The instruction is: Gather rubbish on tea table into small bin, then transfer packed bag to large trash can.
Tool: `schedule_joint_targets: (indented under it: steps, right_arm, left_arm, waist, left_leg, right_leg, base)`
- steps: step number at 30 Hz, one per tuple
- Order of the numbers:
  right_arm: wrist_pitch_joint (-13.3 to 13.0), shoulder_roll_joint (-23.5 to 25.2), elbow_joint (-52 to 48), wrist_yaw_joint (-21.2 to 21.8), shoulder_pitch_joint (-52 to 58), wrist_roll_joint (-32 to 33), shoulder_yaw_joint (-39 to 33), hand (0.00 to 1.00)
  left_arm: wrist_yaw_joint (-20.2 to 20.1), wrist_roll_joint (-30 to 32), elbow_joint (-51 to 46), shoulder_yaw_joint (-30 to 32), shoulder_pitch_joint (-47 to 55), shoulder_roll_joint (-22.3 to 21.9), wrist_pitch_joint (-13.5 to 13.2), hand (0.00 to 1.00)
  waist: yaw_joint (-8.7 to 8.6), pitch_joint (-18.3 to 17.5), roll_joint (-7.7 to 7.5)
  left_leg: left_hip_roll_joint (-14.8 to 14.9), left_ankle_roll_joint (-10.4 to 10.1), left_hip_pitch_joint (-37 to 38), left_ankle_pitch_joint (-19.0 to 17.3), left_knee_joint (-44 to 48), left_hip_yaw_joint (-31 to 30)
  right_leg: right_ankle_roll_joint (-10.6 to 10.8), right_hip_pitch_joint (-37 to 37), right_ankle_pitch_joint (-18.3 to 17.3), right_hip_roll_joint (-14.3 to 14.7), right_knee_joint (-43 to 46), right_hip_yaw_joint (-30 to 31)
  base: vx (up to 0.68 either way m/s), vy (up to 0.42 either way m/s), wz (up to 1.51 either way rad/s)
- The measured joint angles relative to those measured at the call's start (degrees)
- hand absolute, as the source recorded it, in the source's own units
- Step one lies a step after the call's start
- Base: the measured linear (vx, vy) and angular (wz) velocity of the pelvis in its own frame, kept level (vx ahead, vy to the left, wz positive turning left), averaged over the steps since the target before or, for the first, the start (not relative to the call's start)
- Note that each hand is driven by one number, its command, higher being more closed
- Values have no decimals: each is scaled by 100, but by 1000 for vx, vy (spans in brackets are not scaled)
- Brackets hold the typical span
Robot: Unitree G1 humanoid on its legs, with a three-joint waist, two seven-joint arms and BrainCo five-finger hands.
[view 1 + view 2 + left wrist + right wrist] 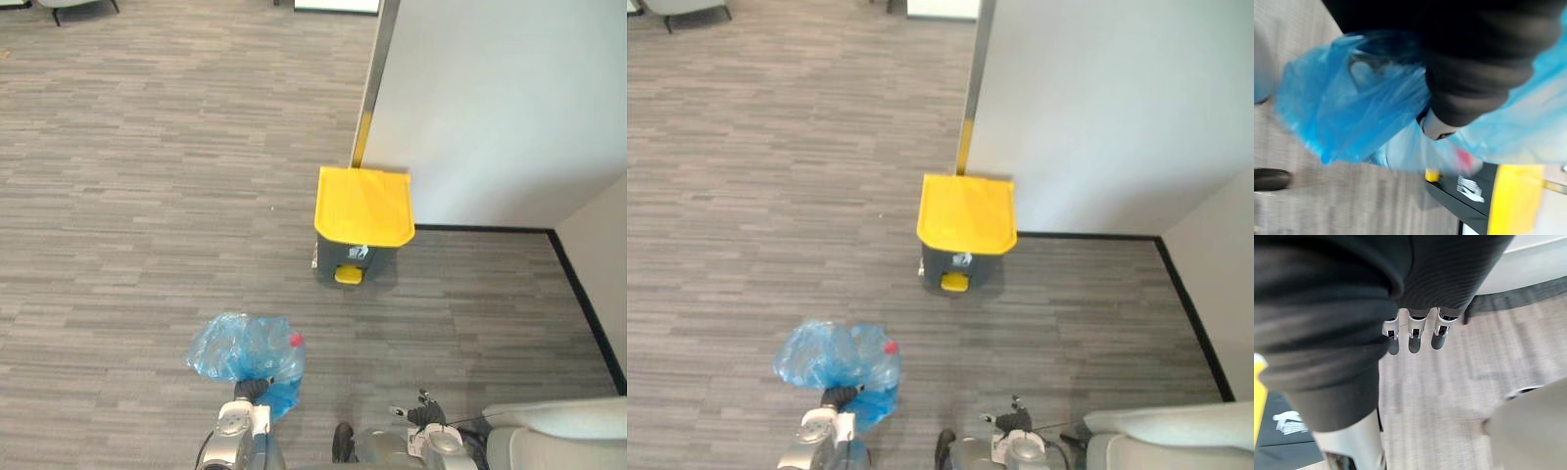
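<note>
A blue plastic bag (pixel 243 351) of rubbish hangs just above the grey carpet, and a red bottle cap (pixel 295 341) shows through it. My left hand (pixel 253 390) is shut on the bag's gathered top. In the left wrist view the bag (pixel 1347 107) bulges round the hand's dark cover. The large trash can (pixel 362 220), grey with a closed yellow lid and a yellow pedal (pixel 347 275), stands ahead and to the right of the bag, against the white wall. My right hand (pixel 1414 339) hangs low at my right side, fingers relaxed and holding nothing.
A white wall (pixel 490 98) with a black skirting (pixel 588 304) closes off the right side behind the can. A pale piece of furniture (pixel 558 431) sits at the lower right. Open carpet stretches to the left and far side.
</note>
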Motion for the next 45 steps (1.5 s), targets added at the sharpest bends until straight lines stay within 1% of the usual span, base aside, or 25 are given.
schedule_joint_targets:
  steps: [2, 3, 4, 5, 6, 11, 15, 16, 18, 19, 20, 21, 22, 25, 27, 30, 31, 32, 34, 35, 36, 38, 43, 44, 45]
  right_arm:
    - [-1, 1, -58, -18, -3, 29, -30, 0]
    - [-2, -32, -61, -28, 32, 35, -129, 0]
    - [-2, -34, -2, -32, 95, 34, -190, 0]
    - [45, 20, 65, -26, 102, 39, -171, 0]
    - [40, 49, 153, -24, 95, 38, -177, 0]
    - [-4, 90, 223, -12, 65, 30, -185, 0]
    - [-11, 102, 213, -11, 93, 24, -185, 0]
    - [-20, 79, 200, -8, 67, 22, -184, 0]
    - [-23, 60, 206, 2, 62, 19, -132, 0]
    - [-30, 31, 224, 2, 59, 17, -122, 0]
    - [-30, 12, 242, 2, 66, 16, -118, 0]
    - [-28, 12, 286, 9, 121, 26, -126, 0]
    - [-46, -26, 315, 17, 114, 68, -179, 0]
    - [-21, -142, 417, 18, 81, 24, -183, 0]
    - [-17, -115, 356, 11, 116, 23, -183, 0]
    - [-8, -62, 268, -10, 188, 33, -132, 0]
    - [-12, -48, 136, -27, 192, 35, -134, 0]
    - [-18, -45, 124, -34, 188, 35, -139, 0]
    - [-10, -29, 150, -40, 81, 36, -197, 0]
    - [-11, -48, 153, -42, 98, 35, -204, 0]
    - [-8, -126, 184, -43, 118, 35, -233, 0]
    - [18, 14, 279, -38, 108, 36, -231, 0]
    - [10, 17, 438, -30, -33, 25, -230, 0]
    - [11, -10, 449, -31, -57, 25, -229, 0]
    - [12, -34, 468, -31, -75, 24, -197, 0]
  left_arm:
    - [-8, 1, 6, 2, -12, 1, 3, 100]
    - [-9, 2, 13, -3, -4, -10, 2, 100]
    - [-7, 1, 53, -5, 19, -7, 0, 100]
    - [3, 1, 152, -13, 1, 82, 14, 100]
    - [22, 0, 166, -16, 17, 169, 11, 100]
    - [70, 14, 323, -67, 241, 449, 11, 100]
    - [74, 22, 498, -65, 329, 461, 12, 100]
    - [86, 22, 512, -65, 319, 450, 13, 100]
    - [110, 20, 538, -60, 292, 494, 8, 100]
    - [108, 12, 636, -68, 238, 502, 5, 100]
    - [106, 11, 685, -74, 219, 512, 3, 100]
    - [99, 13, 698, -79, 228, 548, 4, 100]
    - [113, 13, 768, -62, 208, 511, 21, 100]
    - [98, 10, 784, -54, 242, 338, 8, 100]
    - [64, 11, 574, 13, 308, 247, 16, 100]
    - [-20, 10, 175, 6, 336, 72, 14, 100]
    - [-33, 10, 141, 10, 332, 5, 13, 100]
    - [-41, 10, 130, 7, 318, -16, 13, 100]
    - [-51, 11, 132, 2, 174, 0, 14, 100]
    - [-50, 12, 134, -4, 152, -4, 11, 100]
    - [-48, 13, 154, -24, 149, 9, -5, 100]
    - [-29, 19, 295, -99, 88, 225, 6, 100]
    - [-3, 118, 508, -239, 116, 619, 4, 100]
    - [0, 118, 541, -236, 137, 637, 4, 100]
    - [0, 117, 588, -236, 188, 588, 6, 100]
  waist:
    - [5, 3, 4]
    - [9, -22, 57]
    - [40, -56, 58]
    - [79, -135, -103]
    - [94, -174, -170]
    - [127, -185, -172]
    - [115, -147, -200]
    - [70, -109, -153]
    - [-12, -127, -203]
    - [-46, -127, -213]
    - [-51, -143, -249]
    - [-69, -193, -418]
    - [-104, -179, -385]
    - [-108, -270, -55]
    - [-99, -261, 14]
    - [-43, -248, 7]
    - [-31, -251, 15]
    - [-38, -248, 4]
    - [-35, -187, -61]
    - [-36, -202, -35]
    - [-20, -231, 50]
    - [-26, -256, -182]
    - [-3, -208, -110]
    - [5, -185, -80]
    - [25, -175, -60]
  left_leg:
    - [-135, 90, -166, 78, -995, 104]
    - [-280, 238, -176, 690, -2024, 85]
    - [-374, 38, -178, 912, -2253, -12]
    - [-619, 116, -103, 970, -2345, 40]
    - [-776, 131, -26, 979, -2521, 33]
    - [-989, 228, 567, 1041, -3161, 222]
    - [-1107, 283, 1189, 1034, -3977, 425]
    - [-1113, 328, 1344, 1027, -4173, 404]
    - [-1108, 278, 1532, 978, -4364, 393]
    - [-1113, 267, 1630, 974, -4466, 378]
    - [-1168, 243, 1642, 966, -4520, 347]
    - [-1365, 183, 1657, 928, -4517, 233]
    - [-1377, 130, 1730, 889, -4481, 133]
    - [-1075, -55, 1668, 641, -4101, 13]
    - [-675, -171, 1241, 356, -2771, -59]
    - [-193, -124, 516, 416, -707, -66]
    - [-115, -104, 428, 258, -525, 67]
    - [-88, -85, 354, 153, -563, 182]
    - [-217, 59, 214, 110, -1469, 400]
    - [-266, 179, 185, 417, -2090, 390]
    - [-312, 36, 202, 1105, -2852, 295]
    - [-719, 92, 294, 1124, -3035, 303]
    - [-894, 141, 529, 1076, -3150, 391]
    - [-886, 182, 594, 981, -3167, 416]
    - [-880, 214, 623, 736, -3135, 394]
  right_leg:
    - [109, 115, -53, -174, 75, 11]
    - [360, 203, -186, -249, 142, 31]
    - [575, 203, -320, -287, 204, 102]
    - [647, 212, -341, -482, 98, 235]
    - [659, 262, -224, -571, -55, 338]
    - [723, 423, 180, -687, -38, 707]
    - [930, -558, 387, -848, 1894, 831]
    - [870, -927, 293, -886, 2472, 811]
    - [695, -1241, -242, -845, 2228, 541]
    - [679, -1350, -221, -777, 1766, 331]
    - [613, -1367, -67, -704, 1247, 234]
    - [371, -1430, 383, -693, 675, 320]
    - [372, -1381, 324, -700, 787, 326]
    - [421, -1132, 59, -480, 577, 166]
    - [315, -742, 80, -253, 307, 14]
    - [223, -118, 104, -55, -117, 24]
    - [221, 37, 103, -64, -199, 96]
    - [221, 87, 103, -100, -207, 159]
    - [234, 203, 98, -349, -219, 276]
    - [274, 205, 83, -397, -199, 252]
    - [579, 212, -33, -417, -169, 263]
    - [781, 260, -31, -715, -434, 357]
    - [851, 409, 211, -833, -550, 607]
    - [873, 346, 199, -835, -435, 689]
    - [1030, 170, 103, -829, -64, 791]
  base:
    - [283, 214, -9]
    - [283, 260, 2]
    - [261, 230, 12]
    - [239, 200, 15]
    - [220, 173, 22]
    - [156, 98, -11]
    - [58, 51, -44]
    - [62, 34, -16]
    - [93, -13, 0]
    - [103, -31, 13]
    - [119, -48, 30]
    - [121, -58, 39]
    - [241, -69, 34]
    - [340, -95, 15]
    - [407, -144, 3]
    - [308, -20, -11]
    - [236, 59, -30]
    - [315, 148, -41]
    - [267, 206, -27]
    - [207, 235, -11]
    - [194, 221, -3]
    - [180, 187, 9]
    - [78, 86, -9]
    - [0, 50, -55]
    - [-28, 48, -62]
